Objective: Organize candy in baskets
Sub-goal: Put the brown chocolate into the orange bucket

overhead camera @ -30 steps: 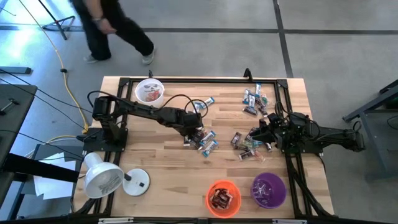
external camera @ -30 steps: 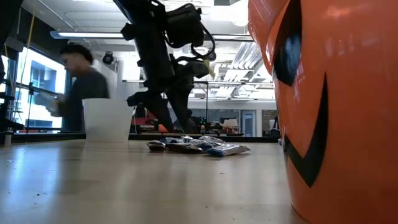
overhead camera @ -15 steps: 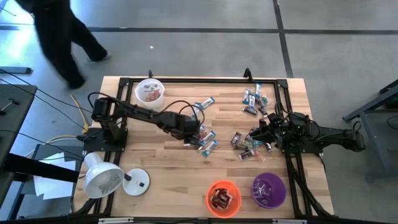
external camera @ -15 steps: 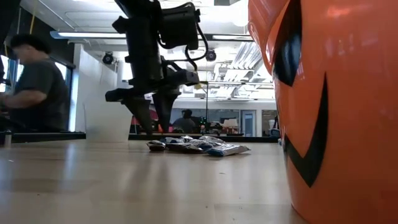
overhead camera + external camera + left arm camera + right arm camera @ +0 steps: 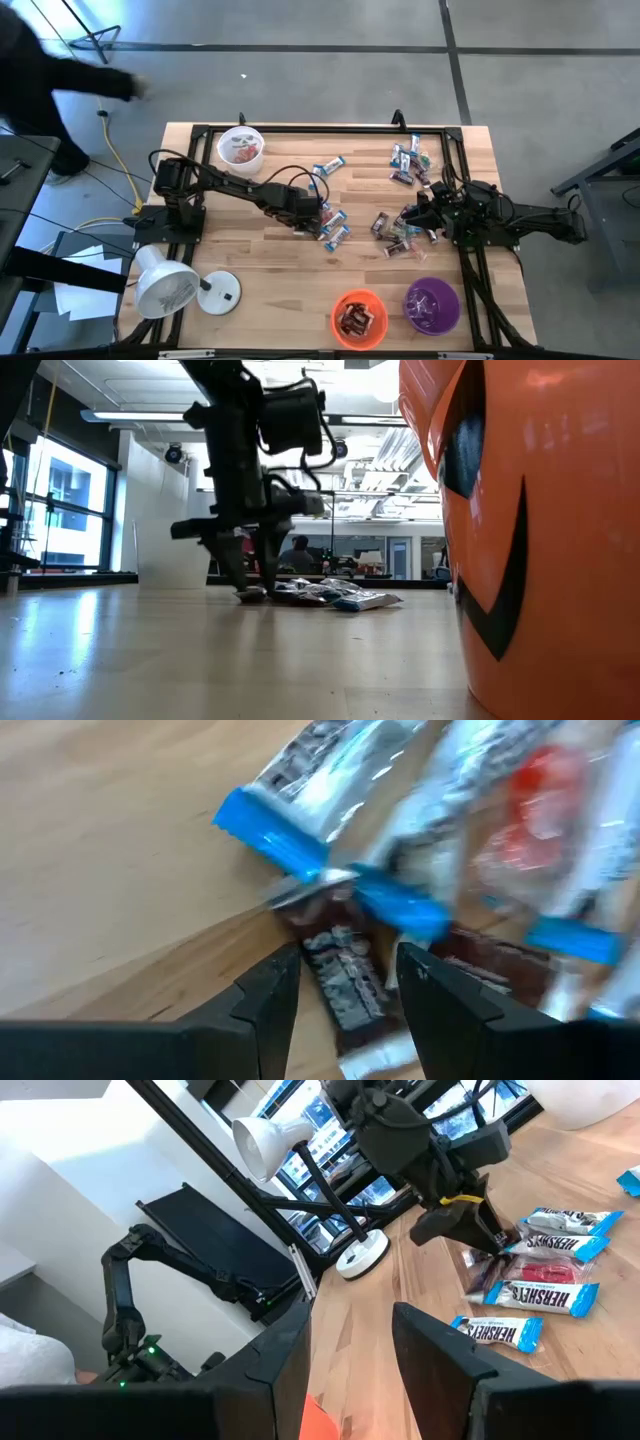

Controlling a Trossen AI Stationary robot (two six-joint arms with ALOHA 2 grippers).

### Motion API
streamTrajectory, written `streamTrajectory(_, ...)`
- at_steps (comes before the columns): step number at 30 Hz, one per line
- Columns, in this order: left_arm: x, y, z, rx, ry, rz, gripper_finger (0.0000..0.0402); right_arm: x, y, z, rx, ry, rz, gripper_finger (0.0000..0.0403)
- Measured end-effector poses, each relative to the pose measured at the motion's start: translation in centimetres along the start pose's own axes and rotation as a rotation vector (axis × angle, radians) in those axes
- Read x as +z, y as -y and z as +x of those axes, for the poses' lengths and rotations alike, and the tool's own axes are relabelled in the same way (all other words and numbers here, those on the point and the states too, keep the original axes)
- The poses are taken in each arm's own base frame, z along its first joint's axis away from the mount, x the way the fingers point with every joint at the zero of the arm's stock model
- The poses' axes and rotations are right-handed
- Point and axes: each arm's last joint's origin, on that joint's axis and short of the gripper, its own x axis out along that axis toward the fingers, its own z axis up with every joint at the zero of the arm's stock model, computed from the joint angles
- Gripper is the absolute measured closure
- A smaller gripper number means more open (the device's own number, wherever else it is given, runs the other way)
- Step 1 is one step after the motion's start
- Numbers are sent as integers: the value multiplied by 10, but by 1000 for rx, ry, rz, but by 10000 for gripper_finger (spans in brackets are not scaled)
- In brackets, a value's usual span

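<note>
Candy lies in loose groups on the wooden table: a small pile (image 5: 333, 228) in the middle, several bars (image 5: 408, 160) at the far right, and more (image 5: 395, 235) by the right arm. My left gripper (image 5: 345, 960) points down, open, over the middle pile's left end. Its fingers stand on either side of a dark brown bar (image 5: 345, 985) that lies flat on the table; in the low view the fingertips (image 5: 240, 575) are just above the wood. My right gripper (image 5: 350, 1325) waits level and open at the table's right. The baskets are white (image 5: 240, 146), orange (image 5: 359, 318) and purple (image 5: 432, 305).
A white dome lamp (image 5: 165, 285) with a round base (image 5: 220, 293) stands at the near left corner. A black frame (image 5: 300, 129) runs round the table. The orange basket (image 5: 530, 530) fills the low view's right. A person (image 5: 45, 75) moves beyond the far left.
My left gripper has come down toward the left end of the middle candy pile and has rolled about its own axis, staying open. The candy has not moved. The person behind the table has walked off to the left.
</note>
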Motion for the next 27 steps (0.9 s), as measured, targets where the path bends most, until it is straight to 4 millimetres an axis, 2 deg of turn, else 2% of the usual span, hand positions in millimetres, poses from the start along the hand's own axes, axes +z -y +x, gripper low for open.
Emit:
streamTrajectory(7, -3, -2, 12, 15, -3, -29, 245, 0, 0, 0, -4, -4, 3, 265)
streamTrajectory(14, -3, -2, 13, 21, 6, -30, 245, 0, 0, 0, -4, -4, 2, 265)
streamTrajectory(18, -3, -2, 14, 0, -47, -31, 245, 0, 0, 0, -4, -4, 3, 265)
streamTrajectory(27, 1, 9, -2, -58, -122, 69, 245, 0, 0, 0, -4, -5, 3, 265)
